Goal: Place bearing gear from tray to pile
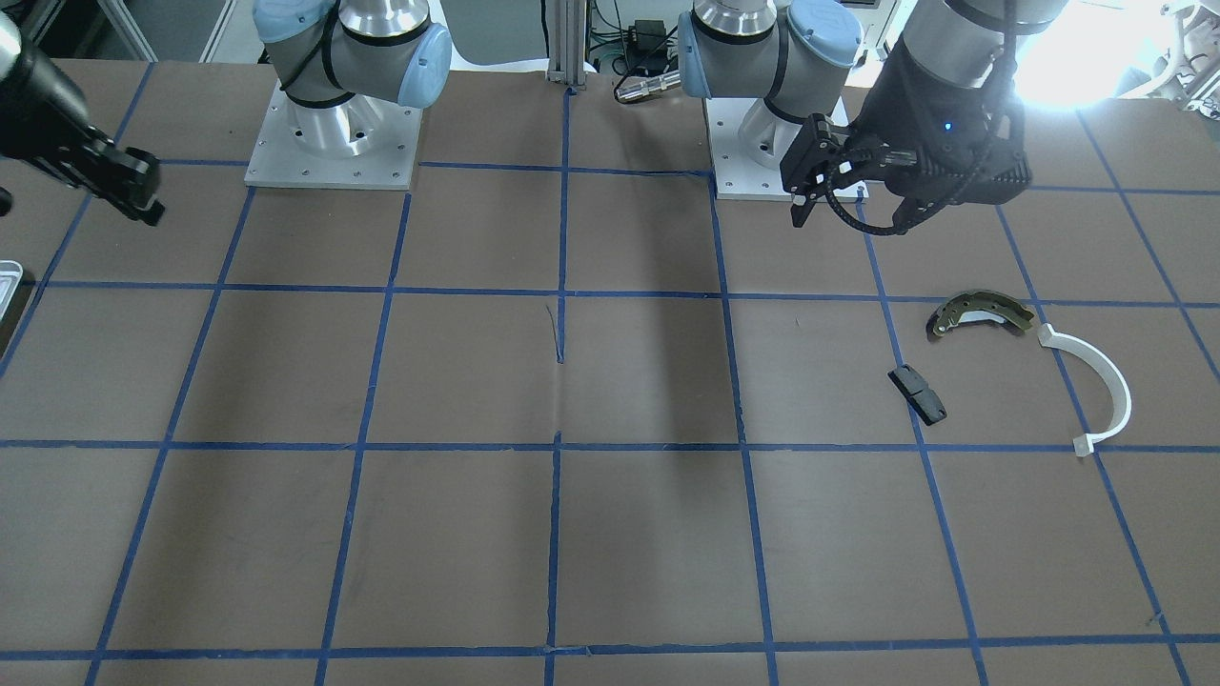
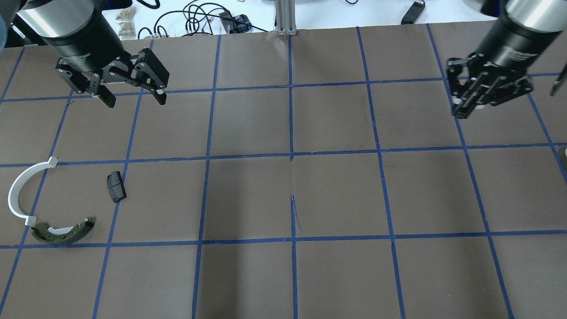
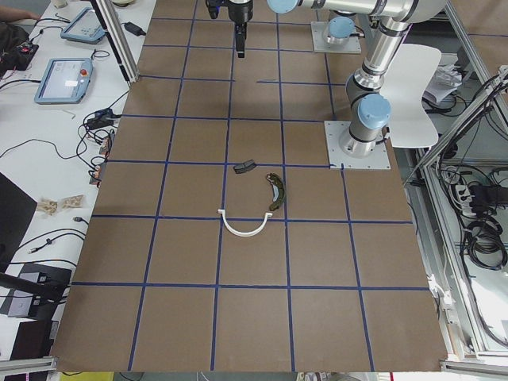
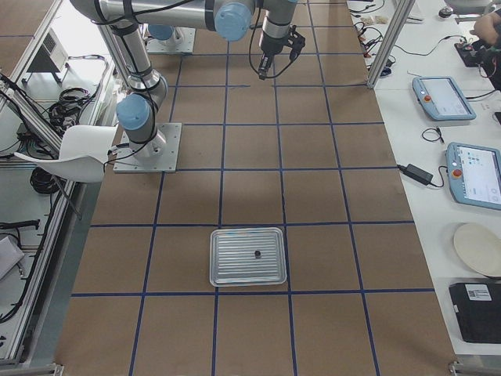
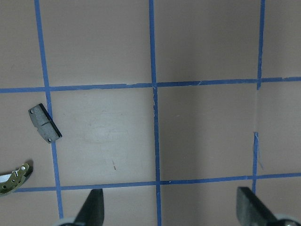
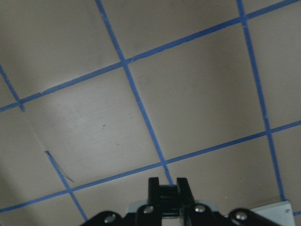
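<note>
The silvery tray lies in the exterior right view with a small dark bearing gear on it. Only the tray's corner shows in the front view. The pile is an olive brake shoe, a white arc and a black block. These also show overhead as the shoe, arc and block. My left gripper is open and empty, raised beyond the pile. My right gripper is shut on something, raised over the table's other half.
Brown table cover with a blue tape grid. The arm bases stand at the robot's edge. Cables and tablets lie on the operators' bench. The left wrist view shows the block and the shoe's tip.
</note>
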You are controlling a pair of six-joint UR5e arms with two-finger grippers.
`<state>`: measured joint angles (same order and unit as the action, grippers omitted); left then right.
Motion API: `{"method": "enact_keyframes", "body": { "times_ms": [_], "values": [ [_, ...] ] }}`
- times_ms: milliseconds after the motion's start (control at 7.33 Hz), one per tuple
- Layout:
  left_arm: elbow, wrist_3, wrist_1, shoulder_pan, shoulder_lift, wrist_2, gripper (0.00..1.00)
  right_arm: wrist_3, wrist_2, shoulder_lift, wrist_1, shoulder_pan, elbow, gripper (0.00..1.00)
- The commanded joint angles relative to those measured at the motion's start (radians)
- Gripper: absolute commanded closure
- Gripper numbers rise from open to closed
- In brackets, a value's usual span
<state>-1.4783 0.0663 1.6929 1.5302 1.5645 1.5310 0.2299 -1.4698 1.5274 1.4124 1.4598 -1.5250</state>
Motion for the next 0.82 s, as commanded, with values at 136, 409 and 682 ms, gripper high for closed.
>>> {"method": "enact_keyframes", "body": {
  "times_ms": [136,409,682],
  "values": [
    [0.0,0.001,0.016,-0.001,-0.001,0.004,0.0,0.242,0.08,-0.214,0.23,0.325,-0.004,1.0],
    [-0.002,0.007,0.018,-0.007,-0.001,0.005,0.0,0.278,0.079,-0.326,0.417,0.421,-0.017,1.0],
    [-0.002,0.01,0.021,-0.008,-0.001,0.006,0.0,0.328,0.153,-0.426,0.501,0.456,-0.038,1.0]
  ]
}}
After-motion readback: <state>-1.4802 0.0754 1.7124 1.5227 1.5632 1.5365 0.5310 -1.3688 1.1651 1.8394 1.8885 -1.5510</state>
